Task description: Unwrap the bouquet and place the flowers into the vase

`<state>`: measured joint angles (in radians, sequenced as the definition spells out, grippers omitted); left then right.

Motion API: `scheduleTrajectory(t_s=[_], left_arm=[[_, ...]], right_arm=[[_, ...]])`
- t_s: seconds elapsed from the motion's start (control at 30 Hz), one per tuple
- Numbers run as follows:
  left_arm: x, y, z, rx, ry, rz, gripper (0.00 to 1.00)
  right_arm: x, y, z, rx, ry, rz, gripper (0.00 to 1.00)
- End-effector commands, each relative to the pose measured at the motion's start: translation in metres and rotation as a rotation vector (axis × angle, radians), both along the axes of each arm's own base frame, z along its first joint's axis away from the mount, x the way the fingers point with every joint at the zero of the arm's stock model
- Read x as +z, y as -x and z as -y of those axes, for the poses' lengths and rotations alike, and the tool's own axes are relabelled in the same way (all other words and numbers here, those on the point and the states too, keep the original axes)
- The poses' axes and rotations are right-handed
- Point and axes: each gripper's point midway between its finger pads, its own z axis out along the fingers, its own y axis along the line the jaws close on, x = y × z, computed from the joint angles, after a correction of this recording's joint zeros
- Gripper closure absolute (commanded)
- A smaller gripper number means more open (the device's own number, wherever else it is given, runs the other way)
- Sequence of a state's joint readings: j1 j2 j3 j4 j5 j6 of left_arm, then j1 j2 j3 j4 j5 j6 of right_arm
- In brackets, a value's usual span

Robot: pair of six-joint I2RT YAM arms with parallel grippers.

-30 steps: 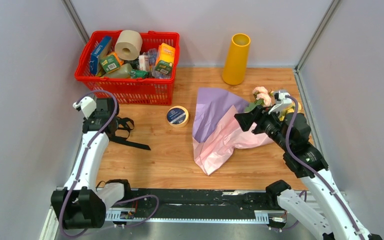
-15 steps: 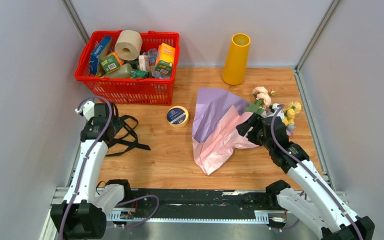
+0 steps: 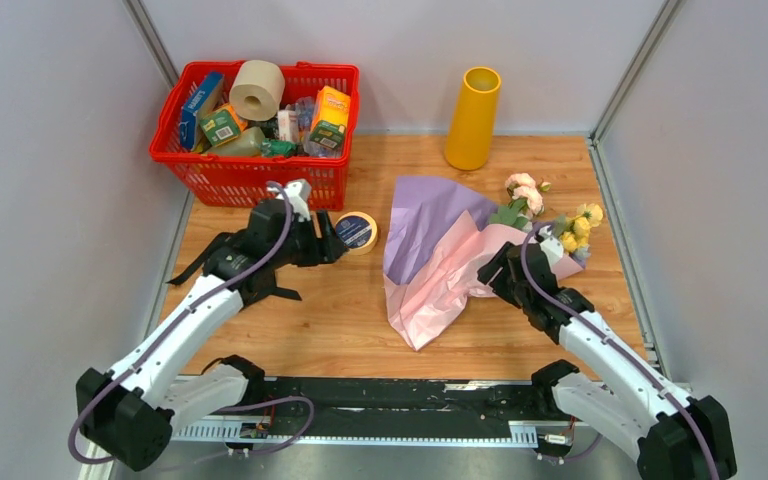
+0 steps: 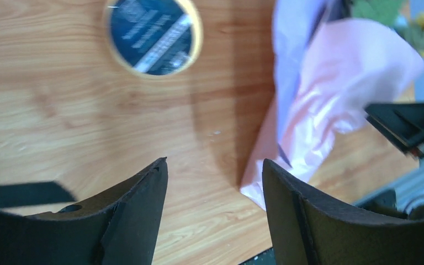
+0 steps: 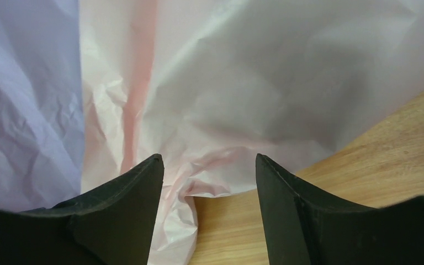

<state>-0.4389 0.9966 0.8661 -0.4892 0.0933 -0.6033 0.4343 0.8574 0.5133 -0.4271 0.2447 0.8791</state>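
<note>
Top external: bouquet lies right of centre on the desk, paper tip near-left, blooms far-right; right jaws spread, empty, right at its pink wrap; left jaws spread, empty, farther off by the tape roll.

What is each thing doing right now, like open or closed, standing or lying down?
vase, standing upright, no flowers inside
wrapping paper, wrapped around flowers, lying down
flowers, lying down, not in vase
black ribbon, loose on table
left fingers, open, empty
right fingers, open, over pink paper
</note>
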Motion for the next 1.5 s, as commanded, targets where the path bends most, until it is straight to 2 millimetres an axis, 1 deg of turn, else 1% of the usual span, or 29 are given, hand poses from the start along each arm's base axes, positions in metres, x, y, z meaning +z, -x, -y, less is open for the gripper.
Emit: scheduleTrajectory(t_s=[0.0,0.07,0.2,0.23,0.27,0.3,0.33,0.47,0.5,0.53,0.6,0.7,0.73,0.77,0.8,0.83,0.93,0.97,1.0,1.03,1.07,1.1,1.13,1.2,1.23,1.37,1.4,1.43,1.47], left_arm=[[0.015,0.003,0.064,-0.265,0.082,0.109,0.29],[0.009,0.007,0.087,-0.348,0.095,0.105,0.29],[-0.014,0.007,0.116,-0.415,0.024,0.132,0.28],[-0.016,0.004,0.119,-0.422,0.012,0.135,0.28],[-0.03,0.006,0.125,-0.444,-0.018,0.11,0.28],[-0.032,0.003,0.125,-0.44,-0.043,0.104,0.28],[-0.042,0.005,0.13,-0.465,-0.07,0.087,0.28],[-0.049,-0.003,0.138,-0.461,-0.112,0.096,0.39],[-0.051,-0.008,0.135,-0.432,-0.134,0.098,0.47],[-0.05,-0.011,0.134,-0.412,-0.143,0.1,0.51],[-0.051,-0.019,0.128,-0.373,-0.175,0.11,0.69],[-0.055,-0.03,0.119,-0.31,-0.233,0.117,0.81],[-0.052,-0.035,0.118,-0.295,-0.245,0.128,0.89],[-0.057,-0.04,0.113,-0.268,-0.283,0.118,0.95],[-0.051,-0.046,0.112,-0.249,-0.296,0.136,1.0],[-0.057,-0.052,0.108,-0.224,-0.334,0.134,1.0],[-0.052,-0.068,0.107,-0.178,-0.373,0.161,1.0],[-0.057,-0.073,0.102,-0.154,-0.407,0.156,1.0],[-0.051,-0.078,0.104,-0.143,-0.409,0.168,1.0],[-0.055,-0.083,0.101,-0.129,-0.44,0.166,1.0],[-0.049,-0.088,0.105,-0.121,-0.439,0.18,1.0],[-0.052,-0.093,0.102,-0.103,-0.467,0.178,1.0],[-0.046,-0.098,0.1,-0.075,-0.484,0.188,1.0],[-0.051,-0.105,0.096,-0.046,-0.532,0.172,1.0],[-0.046,-0.11,0.096,-0.027,-0.534,0.181,1.0],[-0.048,-0.117,0.084,0.047,-0.592,0.151,1.0],[-0.054,-0.117,0.078,0.057,-0.617,0.127,1.0],[-0.051,-0.119,0.078,0.072,-0.609,0.119,1.0],[-0.058,-0.119,0.072,0.086,-0.624,0.09,1.0]], right_arm=[[-0.007,-0.011,0.005,-0.05,0.006,0.029,0.36],[-0.013,-0.01,0.006,-0.052,0.012,0.022,0.36],[-0.019,-0.01,0.009,-0.054,0.021,0.05,0.37],[-0.019,-0.012,0.009,-0.05,0.021,0.062,0.38],[-0.018,-0.012,0.008,-0.047,0.015,0.074,0.38],[-0.02,-0.013,0.009,-0.05,0.019,0.076,0.38],[-0.021,-0.013,0.009,-0.053,0.02,0.08,0.38],[-0.028,-0.015,0.011,-0.062,0.03,0.082,0.39],[-0.031,-0.016,0.011,-0.06,0.033,0.081,0.39],[-0.033,-0.016,0.011,-0.059,0.034,0.082,0.39],[-0.034,-0.02,0.01,-0.052,0.034,0.099,0.4],[-0.036,-0.028,0.01,-0.046,0.035,0.108,0.41],[-0.038,-0.03,0.011,-0.042,0.046,0.11,0.41],[-0.036,-0.035,0.011,-0.045,0.049,0.123,0.41],[-0.037,-0.039,0.012,-0.047,0.056,0.126,0.41],[-0.037,-0.043,0.013,-0.044,0.065,0.135,0.41],[-0.037,-0.058,0.017,-0.045,0.091,0.16,0.41],[-0.04,-0.063,0.02,-0.05,0.097,0.154,0.42],[-0.042,-0.067,0.02,-0.043,0.096,0.151,0.42],[-0.044,-0.072,0.02,-0.036,0.095,0.144,0.42],[-0.044,-0.078,0.02,-0.03,0.093,0.144,0.43],[-0.048,-0.081,0.02,-0.029,0.097,0.133,0.43],[-0.051,-0.085,0.019,-0.022,0.099,0.122,0.43],[-0.05,-0.095,0.017,-0.006,0.1,0.119,0.44],[-0.051,-0.097,0.015,0.002,0.1,0.116,0.44],[-0.045,-0.105,0.01,0.033,0.101,0.128,0.44],[-0.043,-0.105,0.011,0.034,0.104,0.132,0.44],[-0.042,-0.106,0.011,0.037,0.109,0.137,0.44],[-0.04,-0.108,0.013,0.037,0.118,0.144,0.44]])
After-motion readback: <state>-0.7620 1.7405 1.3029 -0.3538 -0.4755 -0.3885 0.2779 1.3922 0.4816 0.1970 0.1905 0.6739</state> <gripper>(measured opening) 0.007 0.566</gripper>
